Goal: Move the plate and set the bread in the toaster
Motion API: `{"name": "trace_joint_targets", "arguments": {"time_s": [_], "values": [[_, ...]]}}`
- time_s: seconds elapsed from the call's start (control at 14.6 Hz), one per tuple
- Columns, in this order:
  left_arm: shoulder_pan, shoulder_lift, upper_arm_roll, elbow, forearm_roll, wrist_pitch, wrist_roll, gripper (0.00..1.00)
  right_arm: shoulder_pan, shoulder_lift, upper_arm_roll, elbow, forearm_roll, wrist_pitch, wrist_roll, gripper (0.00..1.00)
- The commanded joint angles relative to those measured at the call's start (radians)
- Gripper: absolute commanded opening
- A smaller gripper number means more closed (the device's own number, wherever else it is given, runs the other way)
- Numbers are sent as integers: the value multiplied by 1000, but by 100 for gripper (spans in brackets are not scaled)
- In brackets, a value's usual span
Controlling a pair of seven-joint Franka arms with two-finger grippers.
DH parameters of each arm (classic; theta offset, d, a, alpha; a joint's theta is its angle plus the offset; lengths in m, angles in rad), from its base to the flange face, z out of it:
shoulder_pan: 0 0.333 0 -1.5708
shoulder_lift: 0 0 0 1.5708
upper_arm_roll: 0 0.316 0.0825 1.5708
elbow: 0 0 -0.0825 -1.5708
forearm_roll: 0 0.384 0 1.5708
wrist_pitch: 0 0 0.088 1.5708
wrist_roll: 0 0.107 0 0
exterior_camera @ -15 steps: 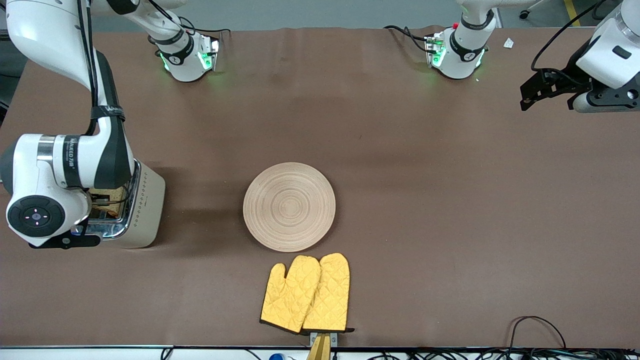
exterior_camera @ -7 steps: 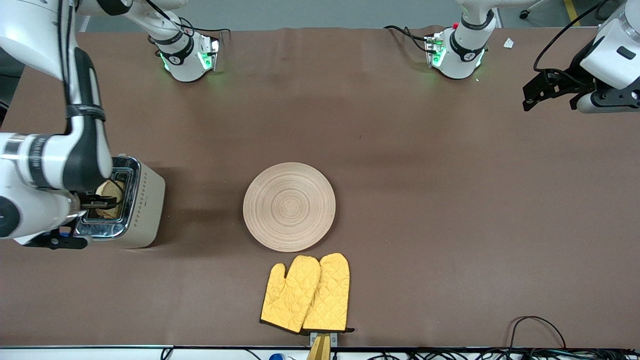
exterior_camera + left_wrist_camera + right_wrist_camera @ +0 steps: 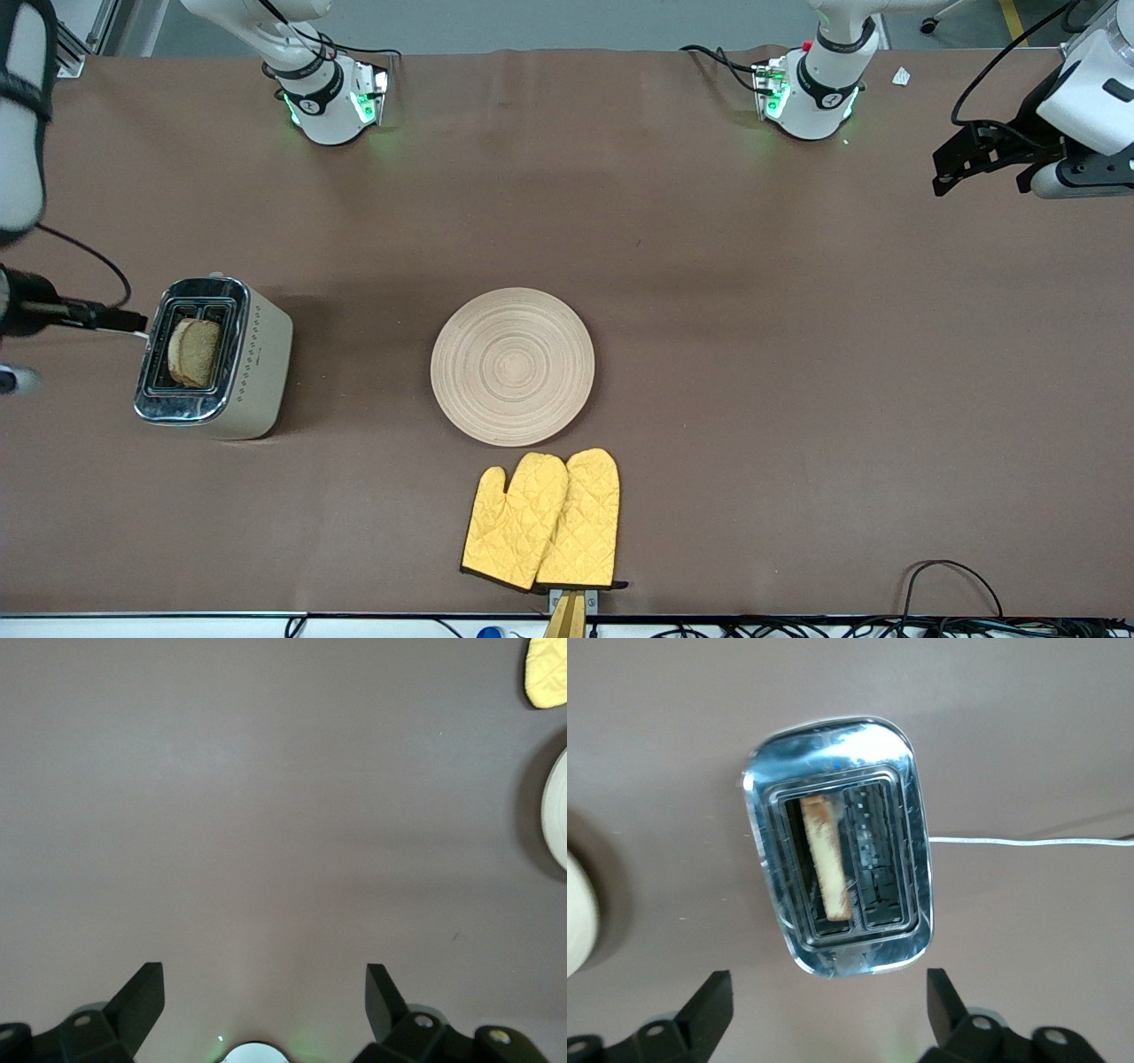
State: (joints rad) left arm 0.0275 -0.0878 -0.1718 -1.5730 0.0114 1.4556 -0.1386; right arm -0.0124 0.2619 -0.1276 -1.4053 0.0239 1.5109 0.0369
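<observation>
The cream toaster (image 3: 257, 363) stands toward the right arm's end of the table. The brown bread slice (image 3: 193, 352) stands in one of its slots, and shows edge-on in the right wrist view (image 3: 827, 859) inside the chrome top (image 3: 833, 753). My right gripper (image 3: 828, 988) is open and empty, high above the toaster; in the front view only a dark part of it (image 3: 106, 316) shows at the picture's edge. The light-wood plate (image 3: 512, 365) lies empty at mid-table. My left gripper (image 3: 948, 168) waits open and empty over bare table at the left arm's end (image 3: 263, 973).
A pair of yellow oven mitts (image 3: 542, 520) lies nearer the front camera than the plate, almost touching it. The toaster's white cord (image 3: 1028, 842) trails off across the table. The plate's edge (image 3: 558, 811) and a mitt tip (image 3: 549, 669) show in the left wrist view.
My right gripper opened, the bread still stands in the toaster slot, and the arm rose and pulled away from the toaster. The left arm drifted slightly.
</observation>
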Motion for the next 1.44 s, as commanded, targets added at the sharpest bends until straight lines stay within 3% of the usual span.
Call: {"name": "trace_joint_targets", "arguments": {"time_s": [0.0,0.34,0.48,0.75,1.37], "values": [[0,-7,-2,11,30,-23,34,100,9,-218,13,-199,19,69,-2,100],[3,9,-2,28,33,-23,36,100,23,-459,20,-452,10,242,-5,100],[15,32,0,63,33,-23,34,100,25,-461,28,-445,4,215,-8,100],[19,36,-2,70,32,-23,34,100,23,-411,28,-316,-4,103,-5,100],[18,45,-2,70,24,-23,34,100,25,-408,28,-301,-4,101,1,100]]}}
